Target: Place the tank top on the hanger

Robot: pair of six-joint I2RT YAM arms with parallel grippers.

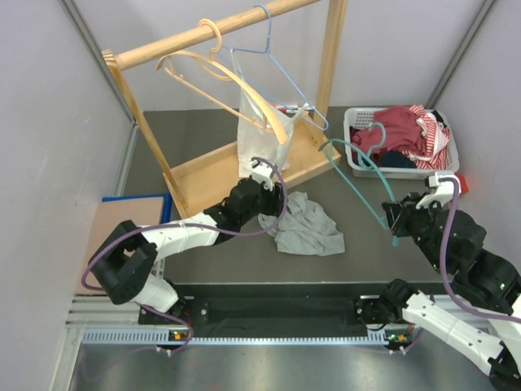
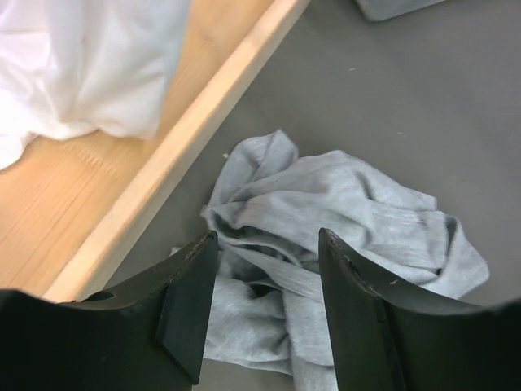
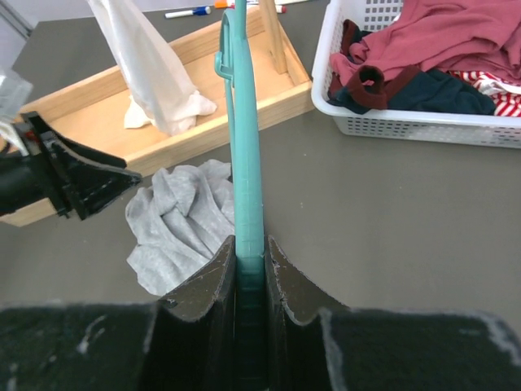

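Observation:
The light grey tank top (image 1: 308,227) lies crumpled on the dark table in front of the wooden rack base. It also shows in the left wrist view (image 2: 342,220) and the right wrist view (image 3: 175,220). My left gripper (image 1: 269,195) is open and hovers just above the tank top's left edge, with nothing between its fingers (image 2: 191,301). My right gripper (image 1: 396,221) is shut on one end of the teal-green hanger (image 1: 362,175), which it holds above the table, hook towards the basket. The hanger runs straight up from the fingers in the right wrist view (image 3: 247,163).
A wooden clothes rack (image 1: 220,32) stands at the back with a pale wooden hanger (image 1: 220,77), a light blue wire hanger (image 1: 281,69) and a white garment. A white basket (image 1: 452,155) of red clothes sits at the back right. A brown board (image 1: 114,224) lies left.

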